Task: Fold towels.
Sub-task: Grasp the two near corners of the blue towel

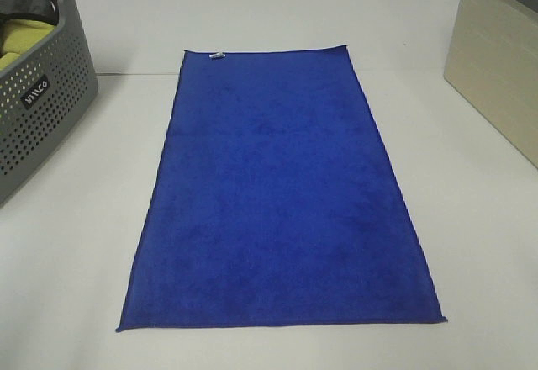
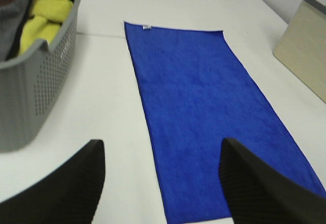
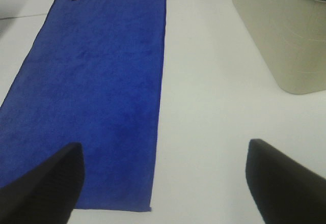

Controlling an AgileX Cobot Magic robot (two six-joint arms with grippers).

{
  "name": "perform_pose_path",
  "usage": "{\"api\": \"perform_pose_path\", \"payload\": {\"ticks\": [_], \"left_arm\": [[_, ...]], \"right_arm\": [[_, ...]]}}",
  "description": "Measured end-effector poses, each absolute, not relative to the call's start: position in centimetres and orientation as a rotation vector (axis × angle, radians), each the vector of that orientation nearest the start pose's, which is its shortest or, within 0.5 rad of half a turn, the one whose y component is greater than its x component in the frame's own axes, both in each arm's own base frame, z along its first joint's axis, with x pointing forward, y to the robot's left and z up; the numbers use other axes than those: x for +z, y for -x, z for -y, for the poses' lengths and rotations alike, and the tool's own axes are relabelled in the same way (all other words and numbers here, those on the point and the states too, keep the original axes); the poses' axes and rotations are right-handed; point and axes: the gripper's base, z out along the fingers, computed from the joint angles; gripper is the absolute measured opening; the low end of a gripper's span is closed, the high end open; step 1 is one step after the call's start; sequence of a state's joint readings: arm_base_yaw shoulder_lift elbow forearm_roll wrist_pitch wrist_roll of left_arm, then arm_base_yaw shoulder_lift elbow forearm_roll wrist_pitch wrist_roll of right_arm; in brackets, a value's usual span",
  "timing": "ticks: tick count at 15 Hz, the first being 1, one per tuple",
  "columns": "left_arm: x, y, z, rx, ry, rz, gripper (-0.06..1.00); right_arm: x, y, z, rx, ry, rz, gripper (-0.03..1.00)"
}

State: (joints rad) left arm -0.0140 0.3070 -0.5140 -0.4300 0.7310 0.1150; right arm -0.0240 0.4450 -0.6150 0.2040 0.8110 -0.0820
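towel flat, unfolded, mid-table; grey perforated basket at left holds yellow-green cloth; beige bin at right, contents hidden; left gripper and right gripper spread wide, empty

Royal-blue plush towel, long rectangle, spread flat and unfolded on white table, small white tag at far short edge

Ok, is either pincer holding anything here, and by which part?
Nothing is held. The left pincer and right pincer are both open, empty, well above the table with the blue towel, which lies flat.
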Motion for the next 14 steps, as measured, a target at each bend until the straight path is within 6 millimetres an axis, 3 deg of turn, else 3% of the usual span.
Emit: {"api": "perform_pose_path", "payload": {"ticks": [2, 5, 8, 9, 14], "left_arm": [[29.7, -8.4, 3.1, -0.528, 0.081, -2.100, 0.62], [27.4, -12.9, 3.9, -0.665, 0.152, -2.305, 0.62], [24.9, -16.1, 4.6, -0.756, 0.150, -2.443, 0.62], [22.9, -17.9, 4.9, -0.802, 0.150, -2.526, 0.62], [17.4, -21.3, 5.4, -0.890, 0.172, -2.669, 0.62]], "right_arm": [[32.3, -10.8, -1.3, 0.233, -0.035, -2.220, 0.78], [30.9, -15.5, -1.4, 0.275, -0.063, -2.457, 0.75], [27.6, -19.2, -1.6, 0.336, -0.084, -2.651, 0.74], [26.5, -20.1, -1.7, 0.356, -0.083, -2.705, 0.74], [21.5, -23.4, -2.3, 0.487, -0.111, -2.878, 0.74]]}}
